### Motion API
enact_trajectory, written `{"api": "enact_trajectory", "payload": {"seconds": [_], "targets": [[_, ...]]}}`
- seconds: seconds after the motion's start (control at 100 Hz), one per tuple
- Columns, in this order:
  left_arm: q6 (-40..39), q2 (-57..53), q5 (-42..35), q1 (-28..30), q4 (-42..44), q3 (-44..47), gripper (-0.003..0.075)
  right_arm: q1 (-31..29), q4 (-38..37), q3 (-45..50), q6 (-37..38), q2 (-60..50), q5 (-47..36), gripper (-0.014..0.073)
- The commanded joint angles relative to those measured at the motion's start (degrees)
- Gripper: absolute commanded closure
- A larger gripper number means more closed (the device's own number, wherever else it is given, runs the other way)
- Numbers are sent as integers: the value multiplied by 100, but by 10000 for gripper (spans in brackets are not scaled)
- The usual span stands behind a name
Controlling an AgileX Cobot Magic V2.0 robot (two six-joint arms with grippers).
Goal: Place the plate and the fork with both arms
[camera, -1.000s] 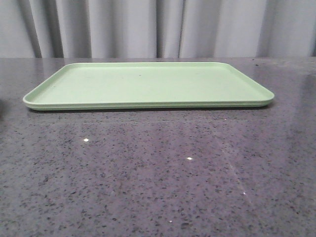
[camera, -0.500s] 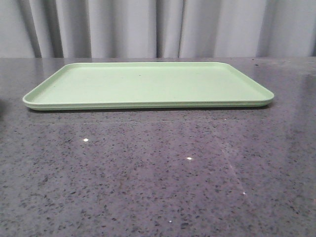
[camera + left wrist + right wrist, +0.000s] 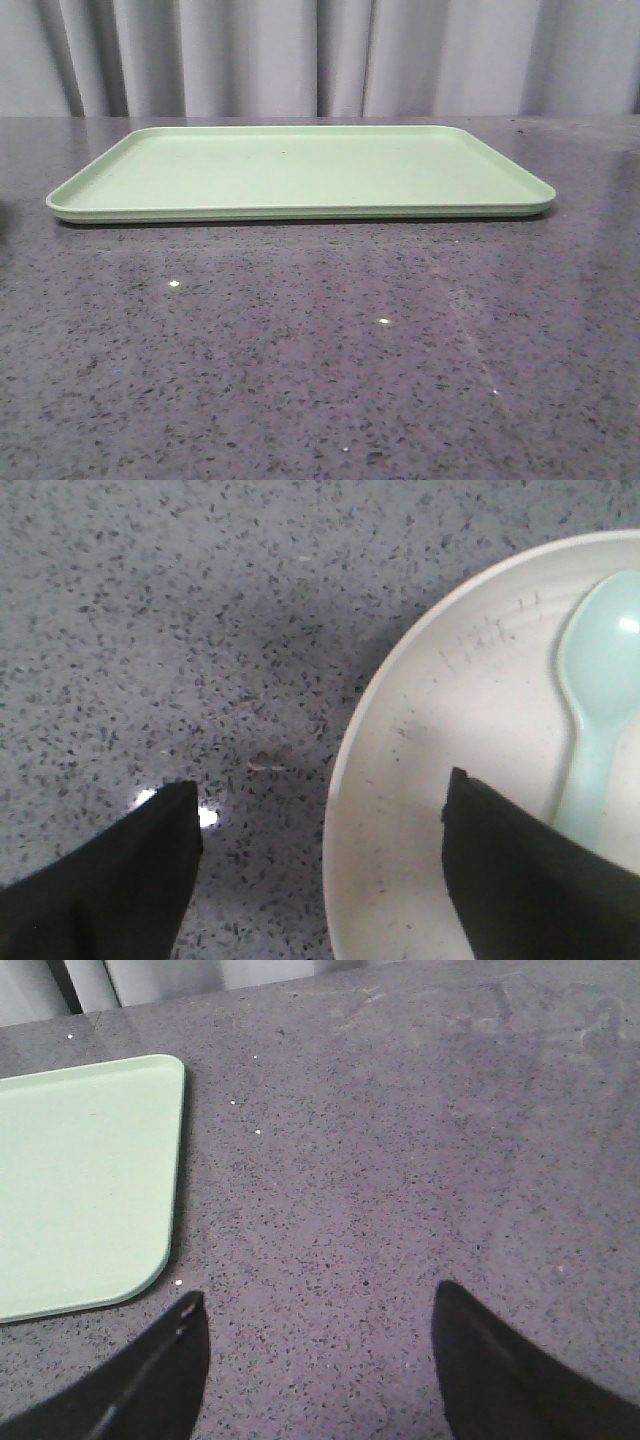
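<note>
In the left wrist view the plate [image 3: 450, 730], a cream round dish with a raised rim, lies on the speckled grey counter. My left gripper [image 3: 320, 810] is open and straddles its rim, one finger over the dish and the other over the counter. My right gripper [image 3: 318, 1320] is open and empty over bare counter, beside a corner of the light-green tray [image 3: 80, 1180]. The yellow fork is out of view. Neither gripper shows in the front view.
A pale blue-green spoon [image 3: 600, 690] lies inside the plate, close to my left gripper's inner finger. The large flat light-green tray [image 3: 300, 170] lies across the back of the grey counter [image 3: 320, 350]. Grey curtains hang behind.
</note>
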Motion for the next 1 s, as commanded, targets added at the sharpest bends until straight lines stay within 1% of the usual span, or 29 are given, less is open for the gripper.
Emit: {"api": "enact_trajectory", "payload": {"seconds": [0.0,0.04,0.34,0.41,0.5,0.54,0.55,0.67,0.74,0.81,0.86,0.99], "targets": [[131,71,-190,5,-175,-193,228,4,-53,-191,-8,55,-370,106],[235,155,-190,5,-187,-193,228,4,-53,-191,-8,55,-370,106],[234,576,-248,5,-187,-206,228,3,-58,-191,-8,55,-376,106],[242,636,-248,5,-187,-221,239,3,-58,-191,-8,55,-376,106],[242,660,-248,5,-187,-230,314,3,-58,-191,-8,55,-376,106],[242,660,-248,5,-187,-244,374,3,-58,-191,-8,55,-376,106],[242,660,-248,5,-187,-244,374,3,-58,-191,-8,55,-376,106],[242,660,-237,5,-196,-244,547,3,-58,-191,-8,55,-376,106],[242,660,-211,5,-209,-244,633,3,-58,-191,-8,55,-376,106],[242,660,-190,5,-209,-244,702,3,-58,-191,-8,55,-376,106],[242,660,-163,5,-209,-244,742,3,-58,-191,-8,55,-376,106],[242,660,12,5,-209,-244,741,3,-58,-191,-8,55,-376,106]]}}
